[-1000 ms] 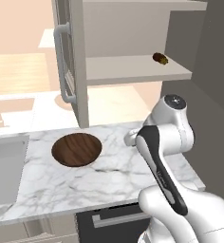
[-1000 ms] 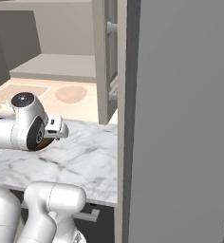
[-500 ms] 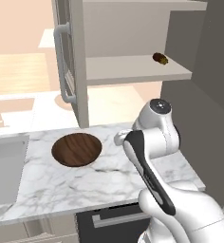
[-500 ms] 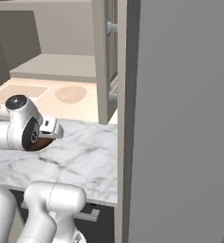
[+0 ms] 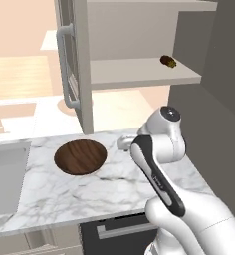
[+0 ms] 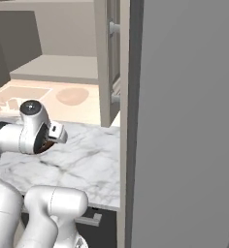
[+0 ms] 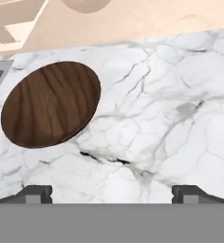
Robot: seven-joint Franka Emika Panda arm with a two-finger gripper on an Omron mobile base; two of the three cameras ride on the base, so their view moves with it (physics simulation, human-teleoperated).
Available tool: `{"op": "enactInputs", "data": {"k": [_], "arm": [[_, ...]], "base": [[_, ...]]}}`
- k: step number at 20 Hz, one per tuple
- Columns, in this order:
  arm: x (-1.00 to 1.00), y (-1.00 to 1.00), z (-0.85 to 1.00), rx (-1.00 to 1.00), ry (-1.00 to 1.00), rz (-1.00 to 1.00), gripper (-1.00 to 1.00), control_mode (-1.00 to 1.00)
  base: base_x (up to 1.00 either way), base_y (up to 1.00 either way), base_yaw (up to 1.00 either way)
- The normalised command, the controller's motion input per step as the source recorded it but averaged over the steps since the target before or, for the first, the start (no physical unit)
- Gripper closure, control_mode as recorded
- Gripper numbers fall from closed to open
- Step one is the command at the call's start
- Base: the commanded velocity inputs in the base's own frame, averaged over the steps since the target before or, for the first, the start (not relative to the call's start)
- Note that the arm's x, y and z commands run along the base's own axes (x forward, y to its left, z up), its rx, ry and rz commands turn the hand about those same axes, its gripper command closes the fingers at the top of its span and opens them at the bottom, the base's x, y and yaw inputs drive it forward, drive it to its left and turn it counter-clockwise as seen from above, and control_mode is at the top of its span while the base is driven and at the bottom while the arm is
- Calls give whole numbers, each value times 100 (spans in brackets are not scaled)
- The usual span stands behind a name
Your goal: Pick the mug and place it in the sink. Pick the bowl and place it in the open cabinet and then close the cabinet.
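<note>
A white marble bench (image 5: 104,191) with grey veining runs across the lower part of the left base view, and its veined top also shows in the hand view (image 7: 171,109) and the right base view (image 6: 92,164). Below its front edge sits a dark drawer front (image 5: 114,231) with a silver bar handle, and a beige drawer front (image 5: 20,244) lies to its left. A tall grey panel (image 6: 184,121) stands at the right end of the bench, reaching well above it. Beyond the bench stands a pale peach wall (image 5: 20,74) with a round tan patch (image 6: 72,95) on it. Lighting is soft and even, with faint shadows.
</note>
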Motion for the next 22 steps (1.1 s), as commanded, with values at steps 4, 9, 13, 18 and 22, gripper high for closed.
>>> {"op": "enactInputs", "data": {"k": [4, 9, 13, 18, 22], "arm": [[35, 6, -27, 22, 0, 3, -100, -100], [23, 25, -20, 5, 0, -1, -100, -100], [25, 39, -19, 0, 0, -4, -100, -100], [21, 32, -15, 0, 0, -3, -100, -100], [13, 15, -12, 2, 0, -1, -100, -100]], "base": [[0, 0, 0], [0, 0, 0], [0, 0, 0], [0, 0, 0], [0, 0, 0]]}}
